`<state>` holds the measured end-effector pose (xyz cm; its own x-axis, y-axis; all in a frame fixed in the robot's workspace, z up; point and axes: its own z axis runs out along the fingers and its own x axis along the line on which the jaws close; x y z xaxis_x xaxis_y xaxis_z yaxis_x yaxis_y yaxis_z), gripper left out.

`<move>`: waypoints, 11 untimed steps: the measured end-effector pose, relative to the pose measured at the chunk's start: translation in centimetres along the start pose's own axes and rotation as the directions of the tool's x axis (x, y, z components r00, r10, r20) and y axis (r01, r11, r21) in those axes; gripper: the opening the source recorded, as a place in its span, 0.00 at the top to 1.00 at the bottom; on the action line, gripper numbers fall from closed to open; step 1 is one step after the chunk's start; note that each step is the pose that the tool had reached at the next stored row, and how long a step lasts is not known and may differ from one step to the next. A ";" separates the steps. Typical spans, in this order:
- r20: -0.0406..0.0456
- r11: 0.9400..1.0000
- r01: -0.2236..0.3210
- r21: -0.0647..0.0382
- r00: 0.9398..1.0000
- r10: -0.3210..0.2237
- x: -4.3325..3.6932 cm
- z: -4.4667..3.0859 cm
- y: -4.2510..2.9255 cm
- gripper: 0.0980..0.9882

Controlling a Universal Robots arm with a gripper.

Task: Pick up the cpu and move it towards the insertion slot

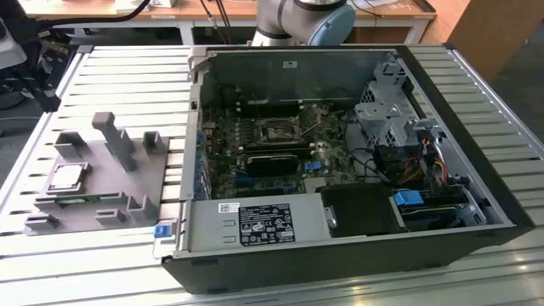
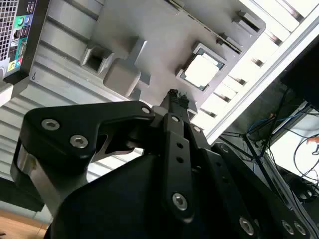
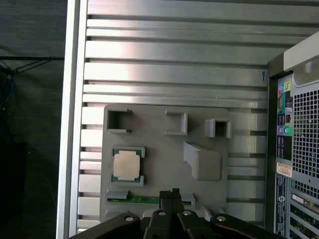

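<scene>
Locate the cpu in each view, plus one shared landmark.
Exterior view: the cpu sits in a pocket of the grey holder plate, at the exterior view's left.
Second wrist view: the cpu lies in that pocket, just beyond the pincer.
First wrist view: the cpu lies in that pocket, near the tall grey block.
Shared landmark: that block, standing on the plate in all three.

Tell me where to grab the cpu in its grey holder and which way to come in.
Come straight down: the cpu lies flat, silvery top up, in a pocket of the grey holder. Pinch the two opposite edges that the pocket's raised lips leave bare; the other two are walled in, so a side approach looks blocked.
</scene>
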<state>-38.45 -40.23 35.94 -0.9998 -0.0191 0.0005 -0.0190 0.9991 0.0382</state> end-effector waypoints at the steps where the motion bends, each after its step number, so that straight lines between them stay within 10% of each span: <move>1: 0.000 1.000 0.000 0.000 1.000 0.000 0.00 0.00 0.00 0.99; 11: 0.000 1.000 0.000 0.000 1.000 0.000 0.81 0.01 0.01 0.99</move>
<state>-39.26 -40.23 35.92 -0.9998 -0.0191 0.0005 -0.0191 0.9991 0.0382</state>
